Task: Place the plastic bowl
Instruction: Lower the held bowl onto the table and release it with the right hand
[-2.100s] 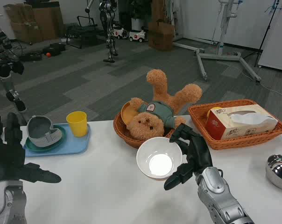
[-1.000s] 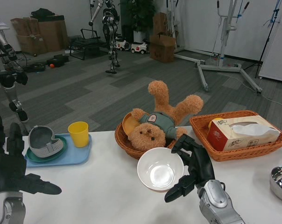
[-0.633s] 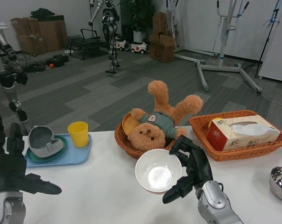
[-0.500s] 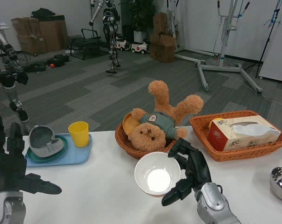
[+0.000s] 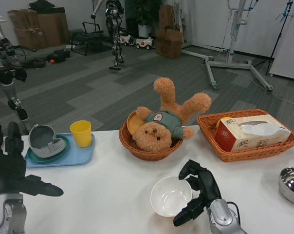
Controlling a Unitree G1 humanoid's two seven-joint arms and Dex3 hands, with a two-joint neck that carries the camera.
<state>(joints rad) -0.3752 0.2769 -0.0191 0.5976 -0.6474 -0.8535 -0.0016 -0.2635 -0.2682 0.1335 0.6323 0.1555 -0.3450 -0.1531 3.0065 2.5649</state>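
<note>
Open white worktop (image 5: 113,187) through the middle, between left hand (image 5: 10,170) at the left edge and right hand (image 5: 198,192) low centre-right. Blocked at back centre by round wicker basket (image 5: 147,148) with teddy bear (image 5: 161,124) sticking up out of it. Back right blocked by rectangular wicker basket (image 5: 249,146) holding tissue box (image 5: 249,131). Back left taken by blue tray (image 5: 62,153) carrying yellow cup (image 5: 81,132) and grey item on green plate (image 5: 45,144). White bowl (image 5: 170,196) held in right hand. Steel bowl (image 5: 290,179) at far right edge. Bare gap between bowl and round basket.
</note>
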